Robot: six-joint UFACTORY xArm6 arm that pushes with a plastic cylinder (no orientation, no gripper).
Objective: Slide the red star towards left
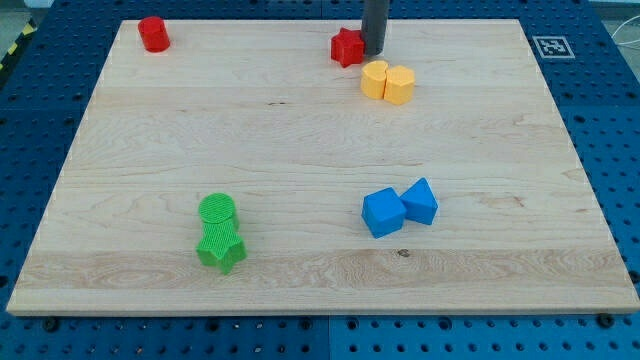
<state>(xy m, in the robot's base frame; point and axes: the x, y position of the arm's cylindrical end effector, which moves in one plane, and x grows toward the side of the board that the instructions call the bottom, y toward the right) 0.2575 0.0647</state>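
a single camera looks down at a slant from the near edge of the wooden board [300, 150], facing the far edge, probably raised well above, taking in the whole board.

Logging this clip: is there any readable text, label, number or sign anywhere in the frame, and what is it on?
No readable words, brands or numbers.
The only sign: a black-and-white square fiducial marker on the blue perforated surface, just outside the wooden board's corner in the view's top right; it is a pattern, not text.
The blocks, including the red star beside my tip, carry no markings.
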